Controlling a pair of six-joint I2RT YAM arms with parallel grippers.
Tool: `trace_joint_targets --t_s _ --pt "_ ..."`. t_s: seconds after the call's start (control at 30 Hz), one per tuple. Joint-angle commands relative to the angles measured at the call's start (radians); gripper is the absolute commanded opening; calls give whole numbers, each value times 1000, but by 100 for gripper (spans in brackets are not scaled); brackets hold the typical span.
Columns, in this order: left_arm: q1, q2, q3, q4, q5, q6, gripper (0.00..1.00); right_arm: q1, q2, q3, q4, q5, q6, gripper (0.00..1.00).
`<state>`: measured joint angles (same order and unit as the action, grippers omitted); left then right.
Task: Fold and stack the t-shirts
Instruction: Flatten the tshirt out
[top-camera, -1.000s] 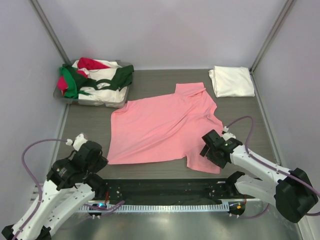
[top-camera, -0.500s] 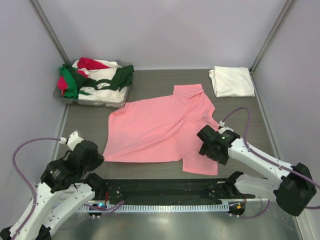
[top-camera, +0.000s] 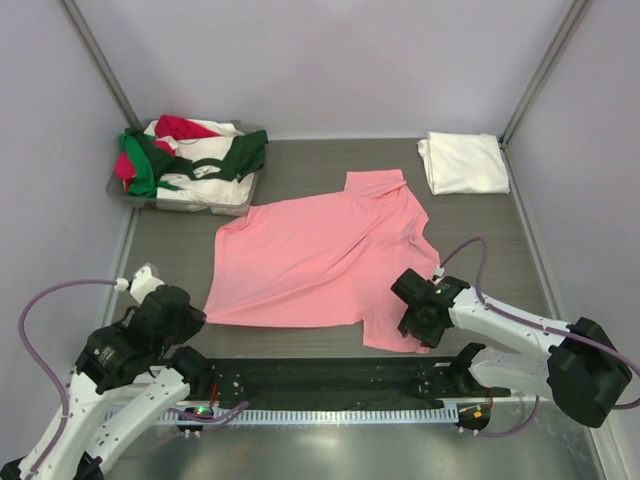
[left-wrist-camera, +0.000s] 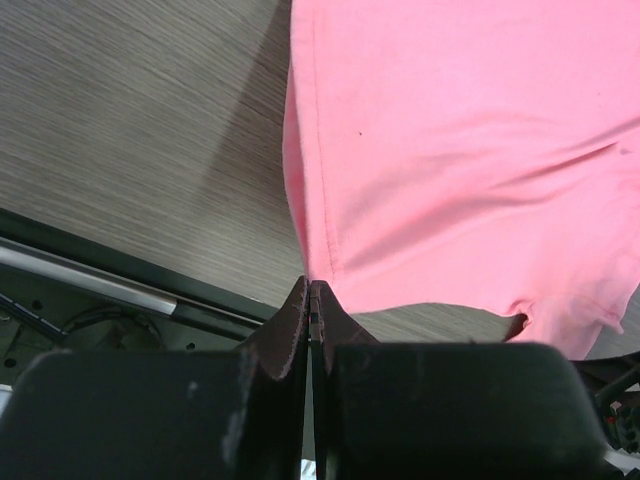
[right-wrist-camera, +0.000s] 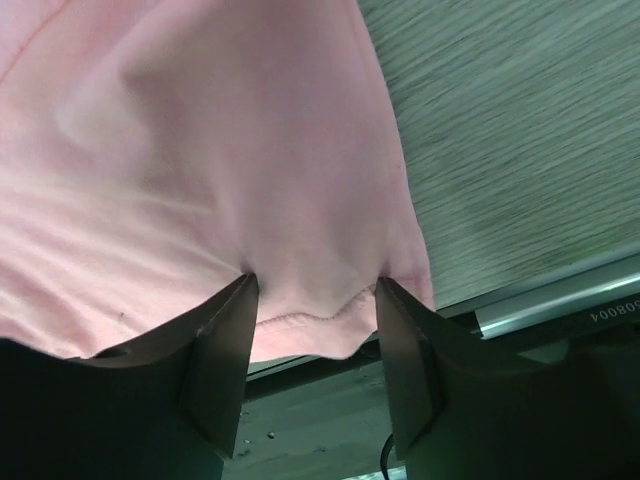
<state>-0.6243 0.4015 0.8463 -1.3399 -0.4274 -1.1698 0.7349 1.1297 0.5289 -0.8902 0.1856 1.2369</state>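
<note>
Salmon-pink t-shirt (top-camera: 320, 260) flat, long axis left-right, collar seemingly rightward

Pink shirt (top-camera: 320, 260) — plain salmon, no print. Folded shirt (top-camera: 464, 163), far right of the pink shirt: plain white. Heap of shirts (top-camera: 190, 160), far left of it — dark green, red, white. Table (top-camera: 310, 170) beneath: grey wood grain.

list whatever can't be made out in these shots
- Top view: how many shirts lie in the tray; they are heaped over each other.
- Left wrist view: how much of the pink t-shirt corner the shut left gripper pinches; its tips cover that spot.
- Top view: the right gripper, hidden beneath its wrist; only its wrist view shows it open.
- Top view: layers in the folded white t-shirt; too small.
</note>
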Motion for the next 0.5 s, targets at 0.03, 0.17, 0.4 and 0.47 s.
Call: trace_joint_targets --t_s 0.03,0.17,0.4,0.47 --pt "-3 14 -1 -35 -28 10 0 18 -8 -78 92 -9 85 44" --pt "-3 11 -3 -33 -27 12 0 18 -53 -84 88 -15 81 4" --pt "-3 20 -12 -28 -5 12 0 21 -244 67 -93 55 75 1" --pt "-3 25 -24 -12 22 21 0 21 -275 129 -206 106 61 1"
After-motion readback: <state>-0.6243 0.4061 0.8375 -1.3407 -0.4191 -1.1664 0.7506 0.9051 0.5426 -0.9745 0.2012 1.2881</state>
